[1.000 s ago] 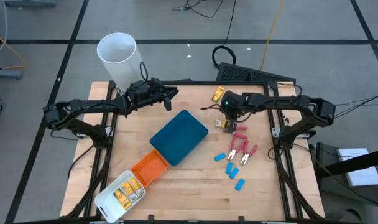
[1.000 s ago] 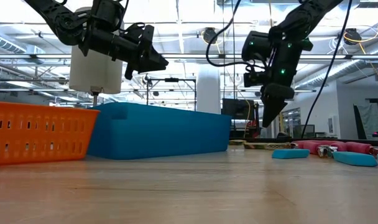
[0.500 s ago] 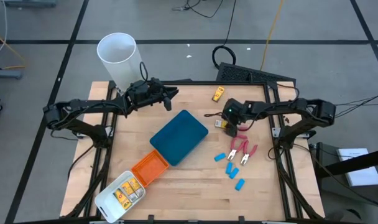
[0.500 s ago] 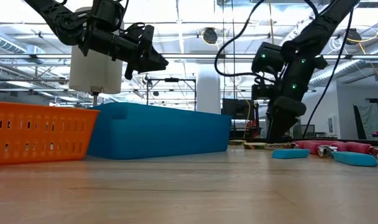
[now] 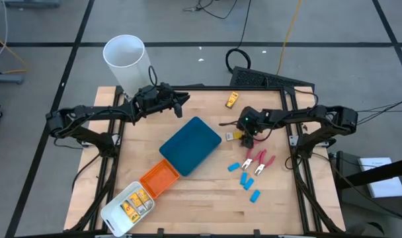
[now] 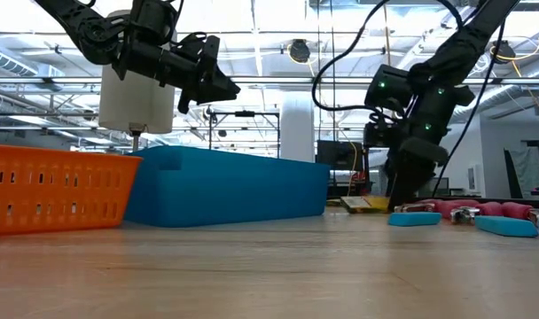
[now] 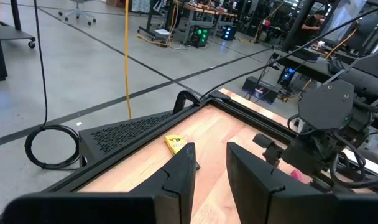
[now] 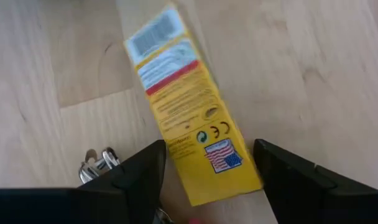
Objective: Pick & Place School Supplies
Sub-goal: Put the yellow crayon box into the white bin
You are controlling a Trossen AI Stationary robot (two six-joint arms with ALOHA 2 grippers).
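Observation:
A yellow box [image 8: 189, 118] lies flat on the table right of centre, also seen in the high view [image 5: 231, 135]. My right gripper [image 8: 209, 148] is low over it, open, one finger on each side of the box's end. A second yellow box [image 5: 232, 100] lies at the far edge. Two pink-handled scissors [image 5: 257, 162] and four light-blue pieces [image 5: 244, 177] lie toward the near right. My left gripper [image 5: 183, 101] hangs above the far left of the table, its fingers [image 7: 179, 171] a narrow gap apart and empty. My right gripper comes from above, pointing down, with its open fingers [image 8: 142, 171] astride one end of the yellow box [image 8: 220, 177]. Whether either finger touches the box I cannot tell. The box lies flat on the wood.
A teal tray [image 5: 190, 145] sits mid-table, with an orange tray [image 5: 160, 177] and a white tray [image 5: 125, 211] holding yellow pieces toward the near left corner. A tall white cylinder [image 5: 126, 59] stands beyond the far left corner. Bare wood lies near the front edge.
My right gripper has come down from well above the table to the yellow box, shifting a little toward the teal tray's right side, and has opened from nearly shut to partly open.

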